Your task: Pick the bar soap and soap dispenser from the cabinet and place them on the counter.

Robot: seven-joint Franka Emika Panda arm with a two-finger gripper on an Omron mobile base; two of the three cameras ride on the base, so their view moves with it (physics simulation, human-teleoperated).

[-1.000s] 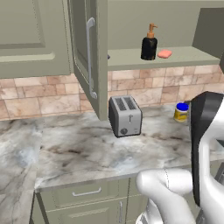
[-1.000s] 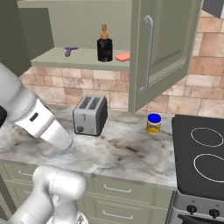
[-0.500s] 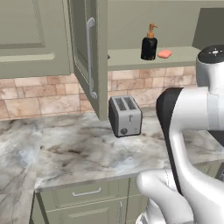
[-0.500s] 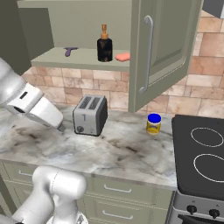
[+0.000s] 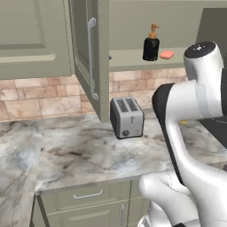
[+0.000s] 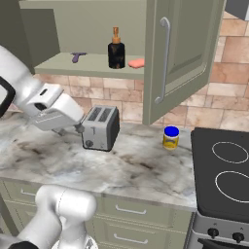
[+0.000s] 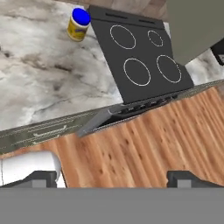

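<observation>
Claw (image 7: 113, 177) floorward (fingers wide)

A home kitchen is shown, rendered rather than filmed. Olive-green panelled wall cabinets with long silver bar handles (image 5: 91, 57) are hung above a backsplash of tan and pink stone tiles (image 5: 37, 97). A wide grey-beige marbled stone countertop (image 6: 141, 170) is carried on matching green drawers (image 6: 130, 210), and a silver two-slot toaster (image 6: 100, 128) is stood on it near a yellow jar with a blue lid (image 6: 170, 137). A black glass four-ring cooktop (image 7: 140, 57) is set beside the counter, above a wooden plank floor (image 7: 144, 148).
</observation>
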